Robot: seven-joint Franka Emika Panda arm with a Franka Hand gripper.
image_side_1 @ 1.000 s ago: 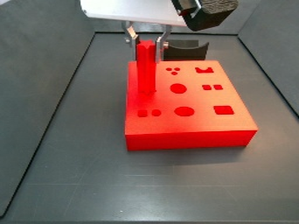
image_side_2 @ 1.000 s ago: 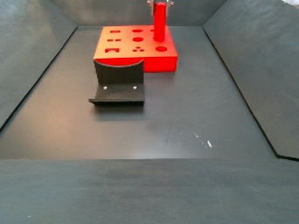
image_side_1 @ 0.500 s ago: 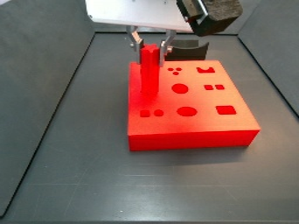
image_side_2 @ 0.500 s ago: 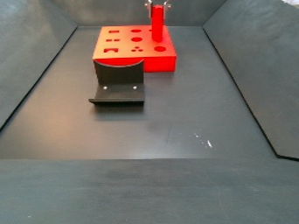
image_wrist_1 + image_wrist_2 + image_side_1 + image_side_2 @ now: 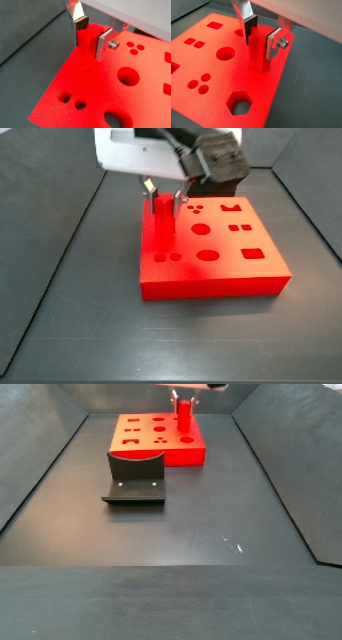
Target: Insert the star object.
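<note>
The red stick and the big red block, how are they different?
The star object is tall and slim; the red block is wide and flat. The star object stands upright, pinched between the fingers of the gripper; the red block lies on the floor, not held. The red block's top has many shaped holes; the star object shows none. Both are the same bright red.

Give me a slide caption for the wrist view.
Gripper holds the upright star object on the red block.
</note>
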